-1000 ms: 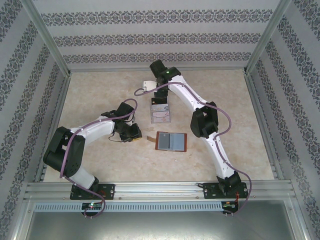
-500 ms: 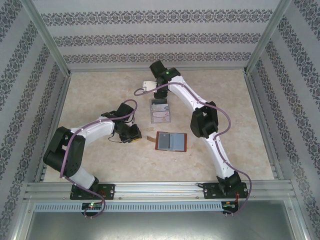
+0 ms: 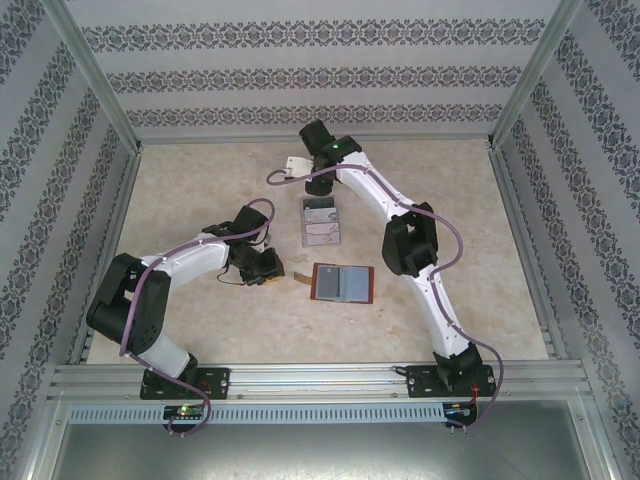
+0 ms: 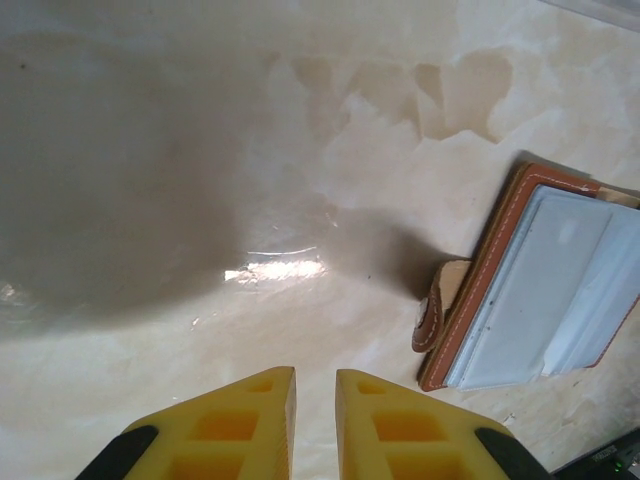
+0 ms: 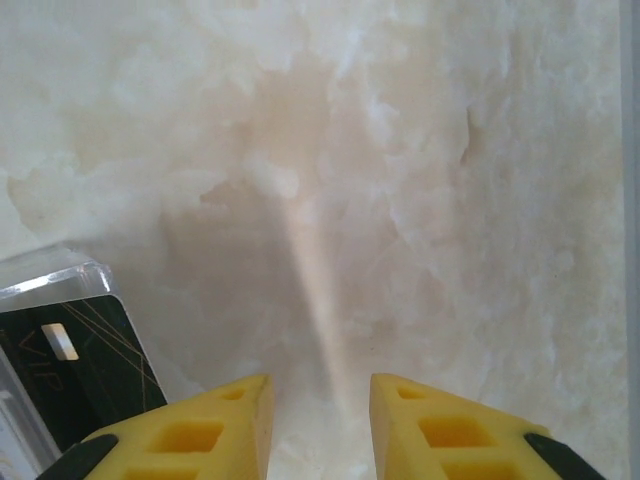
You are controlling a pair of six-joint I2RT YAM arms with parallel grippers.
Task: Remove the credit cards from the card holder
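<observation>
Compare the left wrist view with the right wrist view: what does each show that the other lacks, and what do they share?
Left wrist: the open card holder with its strap tab. Right wrist: a clear tray corner holding a dark card. Shared: the left gripper and right gripper, yellow jaws parted and empty, over the marbled table.

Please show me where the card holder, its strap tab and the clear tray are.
card holder (image 3: 343,283), top external view, its blue-grey inside.
strap tab (image 4: 439,305), left wrist view, the tab's middle.
clear tray (image 5: 60,272), right wrist view, on its transparent corner rim.
</observation>
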